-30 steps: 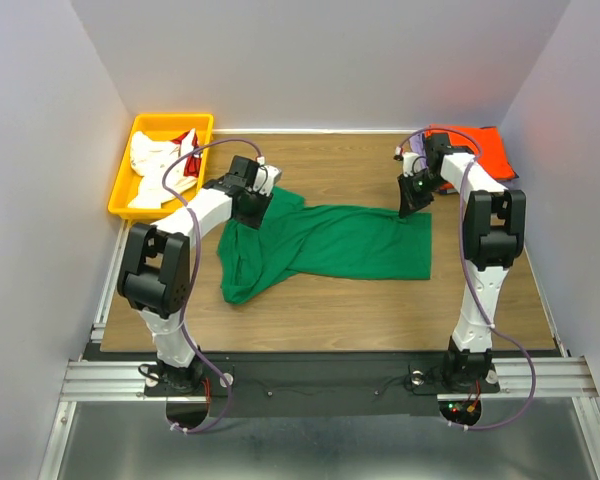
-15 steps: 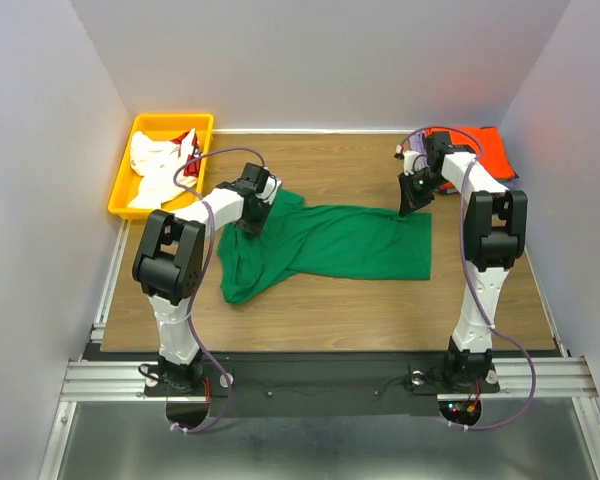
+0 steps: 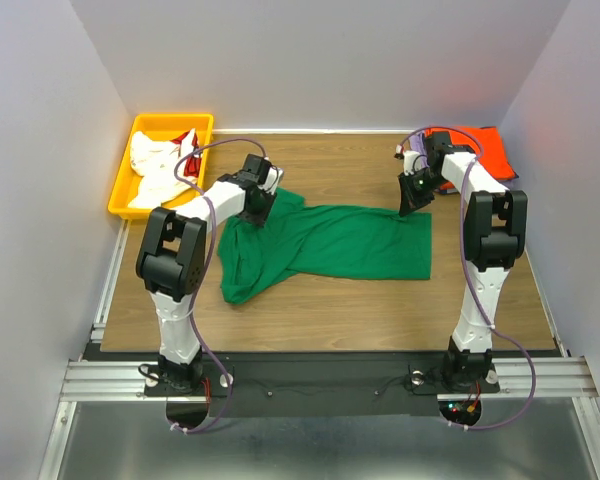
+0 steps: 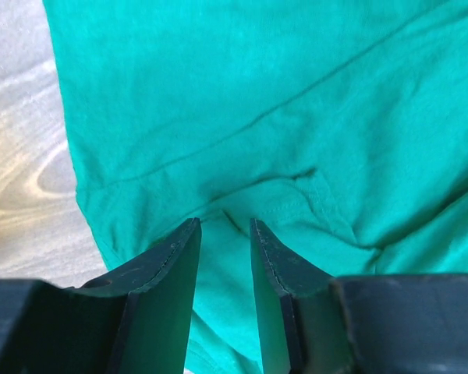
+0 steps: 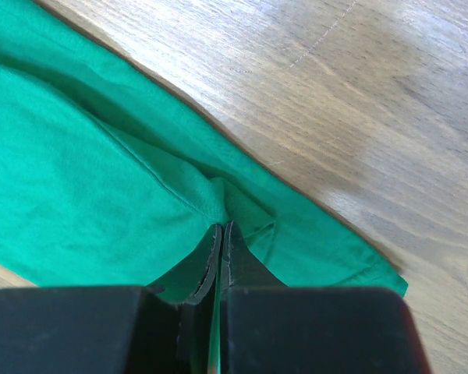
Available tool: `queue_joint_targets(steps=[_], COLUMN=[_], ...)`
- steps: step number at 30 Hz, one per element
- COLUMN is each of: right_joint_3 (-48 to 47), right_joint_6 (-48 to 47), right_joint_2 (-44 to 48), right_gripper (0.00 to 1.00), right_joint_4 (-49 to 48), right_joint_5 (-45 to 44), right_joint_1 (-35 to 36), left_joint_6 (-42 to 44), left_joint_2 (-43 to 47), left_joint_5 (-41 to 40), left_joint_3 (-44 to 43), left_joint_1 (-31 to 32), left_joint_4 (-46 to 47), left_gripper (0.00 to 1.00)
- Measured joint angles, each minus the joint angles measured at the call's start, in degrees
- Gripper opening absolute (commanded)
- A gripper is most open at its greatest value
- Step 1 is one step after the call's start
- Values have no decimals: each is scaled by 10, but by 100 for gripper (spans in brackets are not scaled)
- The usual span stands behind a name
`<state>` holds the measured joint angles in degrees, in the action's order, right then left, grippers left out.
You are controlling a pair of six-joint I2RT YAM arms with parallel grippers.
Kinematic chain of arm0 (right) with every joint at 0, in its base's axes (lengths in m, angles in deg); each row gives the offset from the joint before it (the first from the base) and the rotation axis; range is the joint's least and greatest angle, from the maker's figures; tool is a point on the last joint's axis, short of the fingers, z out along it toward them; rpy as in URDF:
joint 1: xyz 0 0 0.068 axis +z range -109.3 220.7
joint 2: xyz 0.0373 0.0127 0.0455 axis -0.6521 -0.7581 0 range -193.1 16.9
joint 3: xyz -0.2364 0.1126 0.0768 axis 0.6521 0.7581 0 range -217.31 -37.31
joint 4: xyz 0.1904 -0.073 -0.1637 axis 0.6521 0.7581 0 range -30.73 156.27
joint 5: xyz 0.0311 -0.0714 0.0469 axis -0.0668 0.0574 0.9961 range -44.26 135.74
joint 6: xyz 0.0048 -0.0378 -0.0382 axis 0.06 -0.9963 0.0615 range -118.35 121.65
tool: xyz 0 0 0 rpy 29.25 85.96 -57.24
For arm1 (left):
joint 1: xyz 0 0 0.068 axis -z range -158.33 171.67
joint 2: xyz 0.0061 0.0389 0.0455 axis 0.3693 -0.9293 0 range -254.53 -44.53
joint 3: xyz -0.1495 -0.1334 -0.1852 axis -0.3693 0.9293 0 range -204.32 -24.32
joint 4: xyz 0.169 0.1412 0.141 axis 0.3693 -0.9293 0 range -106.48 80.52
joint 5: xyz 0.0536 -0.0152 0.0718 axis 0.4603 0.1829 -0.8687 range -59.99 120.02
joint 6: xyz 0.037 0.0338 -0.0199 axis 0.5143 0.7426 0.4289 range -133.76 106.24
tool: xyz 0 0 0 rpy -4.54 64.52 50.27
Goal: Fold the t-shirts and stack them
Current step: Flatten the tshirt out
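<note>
A bright green t-shirt point(image 3: 350, 245) lies spread across the middle of the wooden table, its left part bunched and trailing toward the front. My left gripper point(image 3: 259, 208) hovers low over the shirt's back-left part. In the left wrist view the left gripper point(image 4: 224, 226) is open, with green cloth point(image 4: 257, 78) and a hem seam lying under the gap. My right gripper point(image 3: 414, 200) sits at the shirt's back-right corner. In the right wrist view the right gripper point(image 5: 221, 227) is shut on a pinched fold of the green cloth point(image 5: 78, 156). An orange t-shirt point(image 3: 480, 148) lies at the back right.
A yellow bin point(image 3: 170, 118) at the back left holds white t-shirts point(image 3: 155, 165) with some red. Bare wood point(image 3: 330, 165) shows behind the green shirt. White walls close in the left, back and right sides.
The left arm has swung its elbow inward and its gripper has shifted slightly toward the back right over the shirt, with the jaws spread wider. The right arm and the shirt have not moved.
</note>
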<state>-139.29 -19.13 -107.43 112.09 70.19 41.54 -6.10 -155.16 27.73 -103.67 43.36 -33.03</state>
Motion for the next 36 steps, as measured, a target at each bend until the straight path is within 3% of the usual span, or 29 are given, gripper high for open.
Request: queue_joint_targets(steps=[18,25,28,32,36], right_joint_3=[0,0,0,0,0], right_joint_6=[0,0,0,0,0], right_joint_2=[0,0,0,0,2], right_gripper=[1,1,1,1,0], right_joint_4=[0,0,0,0,0], right_joint_5=[-3,-5,-5,-8,-11], right_joint_1=[0,0,0,0,0], left_joint_6=[-2,-2,-2,-2,-3], left_joint_2=[-25,-7,10,31,50], left_joint_5=[-31,-25,-22,-19,-6], left_joint_3=[-5,-5,-5,-5,-5], left_joint_1=[-8,-19,-20,-24,-31], left_joint_4=[-7,-20,-28,-35,-45], left_gripper=[32,20,10,10,27])
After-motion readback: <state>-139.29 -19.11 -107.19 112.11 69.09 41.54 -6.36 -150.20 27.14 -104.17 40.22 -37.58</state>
